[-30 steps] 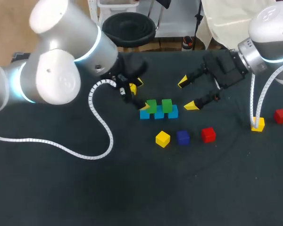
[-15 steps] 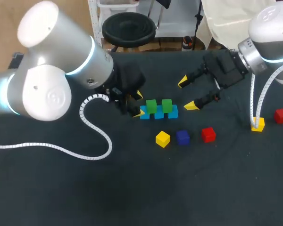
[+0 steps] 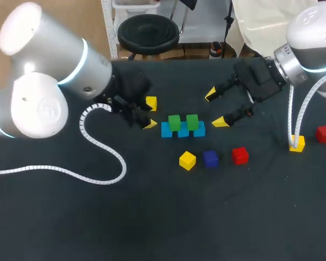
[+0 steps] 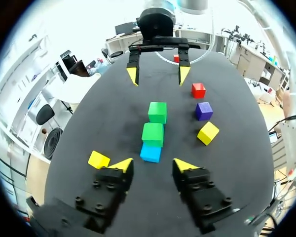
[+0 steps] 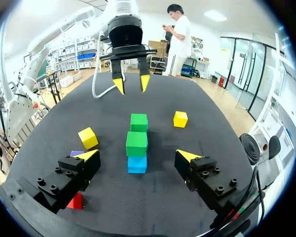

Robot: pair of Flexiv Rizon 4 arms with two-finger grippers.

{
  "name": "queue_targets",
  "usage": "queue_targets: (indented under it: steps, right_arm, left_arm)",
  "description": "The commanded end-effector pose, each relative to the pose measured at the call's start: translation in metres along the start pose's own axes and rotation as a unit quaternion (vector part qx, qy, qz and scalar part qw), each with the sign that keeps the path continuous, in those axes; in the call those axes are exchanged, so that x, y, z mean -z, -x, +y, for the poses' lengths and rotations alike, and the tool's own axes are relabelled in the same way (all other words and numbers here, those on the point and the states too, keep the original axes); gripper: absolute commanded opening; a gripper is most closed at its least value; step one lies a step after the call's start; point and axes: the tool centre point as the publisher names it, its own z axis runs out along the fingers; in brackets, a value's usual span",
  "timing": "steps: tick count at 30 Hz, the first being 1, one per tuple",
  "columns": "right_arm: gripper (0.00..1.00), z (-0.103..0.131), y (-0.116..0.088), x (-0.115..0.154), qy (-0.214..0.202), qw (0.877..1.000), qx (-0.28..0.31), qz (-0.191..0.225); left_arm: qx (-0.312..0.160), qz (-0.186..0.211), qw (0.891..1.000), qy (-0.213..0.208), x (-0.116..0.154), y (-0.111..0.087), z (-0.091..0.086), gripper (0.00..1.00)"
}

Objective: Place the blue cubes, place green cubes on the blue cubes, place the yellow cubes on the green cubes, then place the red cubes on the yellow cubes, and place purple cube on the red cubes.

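Note:
A row of light-blue cubes (image 3: 183,132) lies mid-table with two green cubes (image 3: 174,122) (image 3: 192,120) on top. My left gripper (image 3: 145,116) stands just left of the row, open and empty. From its wrist the end blue cube (image 4: 150,153) sits just ahead of the left gripper (image 4: 149,165), untouched. My right gripper (image 3: 216,108) hovers wide open at the row's right end. Loose in front lie a yellow cube (image 3: 187,160), a purple cube (image 3: 210,158) and a red cube (image 3: 239,155). Another yellow cube (image 3: 151,103) lies beside the left fingers.
A yellow cube (image 3: 297,144) and a red cube (image 3: 324,133) lie far right, near the right arm's white cable (image 3: 291,114). The left arm's cable (image 3: 98,147) loops over the dark table (image 3: 163,217).
My left gripper has drawn back leftward from the blue row and its fingers have narrowed. The right arm and all cubes have stayed put.

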Motion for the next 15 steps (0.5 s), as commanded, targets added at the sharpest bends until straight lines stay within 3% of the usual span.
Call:
queue_targets:
  steps: [1, 15]
  right_arm:
    - [1.0, 0.001, 0.0, 0.0, -0.001, 1.0, 0.0, 0.0]
    - [1.0, 0.001, 0.0, 0.0, -0.001, 1.0, 0.0, 0.0]
  left_arm:
    - [0.001, -0.008, 1.0, -0.008, 0.01, -0.006, 0.005, 1.0]
    - [0.004, -0.057, 0.997, -0.056, 0.017, -0.006, 0.025, 1.0]
